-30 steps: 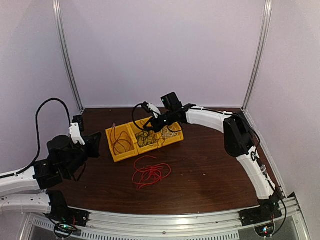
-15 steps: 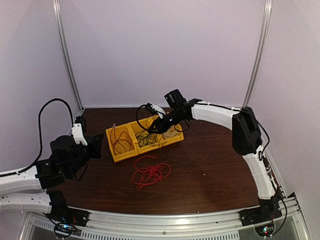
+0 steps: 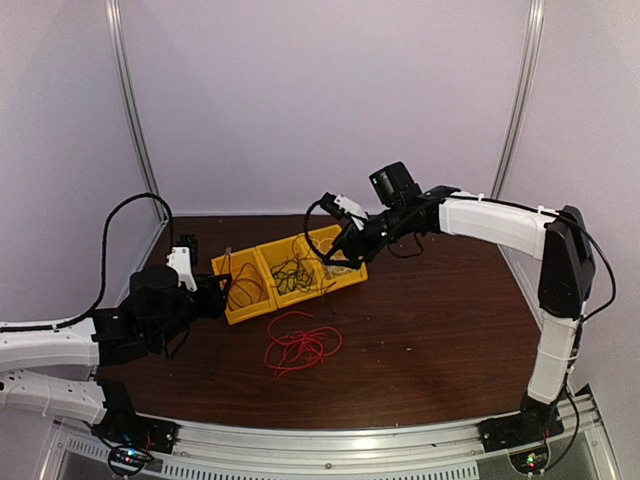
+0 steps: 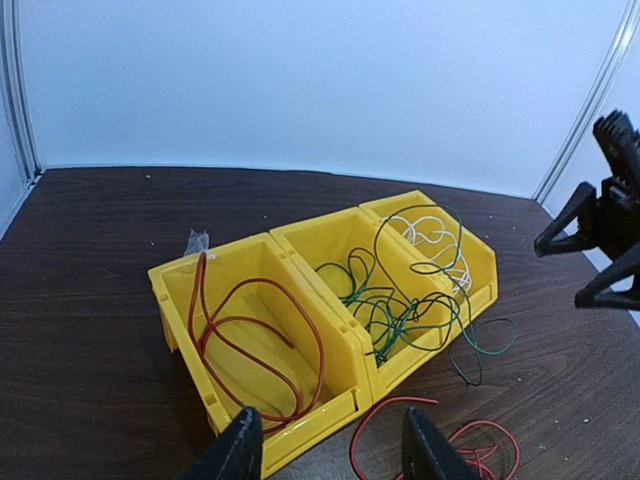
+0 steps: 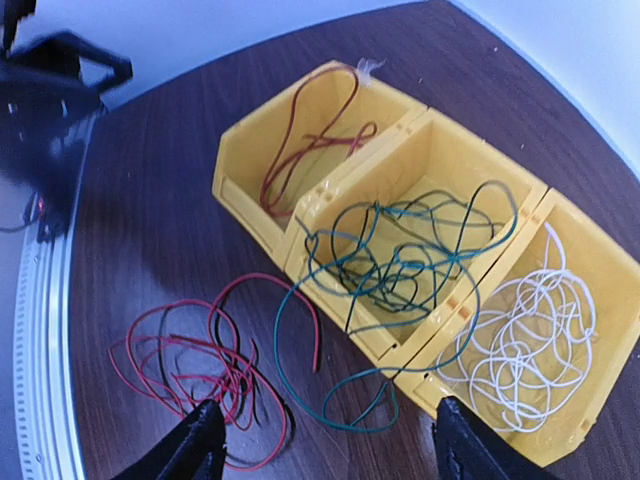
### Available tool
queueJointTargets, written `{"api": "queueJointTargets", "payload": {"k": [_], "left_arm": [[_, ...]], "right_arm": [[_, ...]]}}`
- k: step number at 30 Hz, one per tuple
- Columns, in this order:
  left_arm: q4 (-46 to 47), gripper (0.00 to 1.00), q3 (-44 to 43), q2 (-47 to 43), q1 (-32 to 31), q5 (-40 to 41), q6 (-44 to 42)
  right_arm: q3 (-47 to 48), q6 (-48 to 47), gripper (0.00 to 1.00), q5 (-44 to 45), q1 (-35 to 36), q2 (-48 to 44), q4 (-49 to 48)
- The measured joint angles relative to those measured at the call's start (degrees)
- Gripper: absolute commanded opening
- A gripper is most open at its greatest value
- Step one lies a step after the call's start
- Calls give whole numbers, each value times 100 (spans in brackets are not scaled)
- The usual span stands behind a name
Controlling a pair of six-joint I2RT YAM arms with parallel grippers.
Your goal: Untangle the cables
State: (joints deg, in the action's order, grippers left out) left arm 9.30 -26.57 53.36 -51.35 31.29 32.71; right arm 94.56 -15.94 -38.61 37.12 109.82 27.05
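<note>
Since a second ago the right end effector (image 5: 335,455) has lifted back off the bins (image 5: 245,200) and the left end effector (image 4: 330,455) has swung in toward them. Both stand with fingers apart, holding nothing. Below the right one lie the white cable (image 5: 520,340) and green cable (image 5: 400,270), binned, with green strands spilling over the front wall. A red tangle (image 3: 300,345) lies on the worktop (image 3: 430,340) just ahead of the left one. Sorting looks partly done; next calls for pinching one green strand.

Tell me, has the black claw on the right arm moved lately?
Yes. The right gripper shifted rightward, from above the middle yellow plastic bin to the right-hand bin.
</note>
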Motion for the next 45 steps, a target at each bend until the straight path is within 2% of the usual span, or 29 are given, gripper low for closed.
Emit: {"api": "queueJointTargets", "payload": {"k": [2, 7, 15, 20, 22, 25, 27, 30, 32, 42, 45], "left_arm": [[4, 49, -28, 28, 0, -28, 0], [4, 49, -31, 22, 0, -50, 0], [9, 49, -26, -35, 0, -127, 68], [70, 49, 72, -157, 0, -151, 157], [72, 49, 98, -162, 0, -157, 179], [72, 49, 107, -162, 0, -168, 205], [70, 49, 107, -166, 0, -170, 219], [70, 49, 114, -197, 0, -170, 223], [79, 49, 142, -243, 0, -168, 225], [142, 49, 262, -149, 0, -166, 236], [142, 49, 262, -116, 0, -166, 236]], "right_arm": [[-461, -197, 81, 42, -7, -57, -7], [-1064, -505, 83, 118, -24, 164, 11], [-1069, -310, 83, 264, 79, 562, -358], [-831, 22, 77, 680, 210, 804, -667], [-745, 173, 69, 859, 236, 911, -815], [-551, 361, 49, 1110, 245, 1113, -907], [-450, 452, 31, 1241, 245, 1237, -968], [-452, 584, 9, 1364, 243, 1244, -1019], [-457, 605, 0, 1410, 240, 1220, -1064], [-483, 734, 0, 1388, 304, 518, -977], [-160, 721, 0, 1276, 378, 455, -841]]}}
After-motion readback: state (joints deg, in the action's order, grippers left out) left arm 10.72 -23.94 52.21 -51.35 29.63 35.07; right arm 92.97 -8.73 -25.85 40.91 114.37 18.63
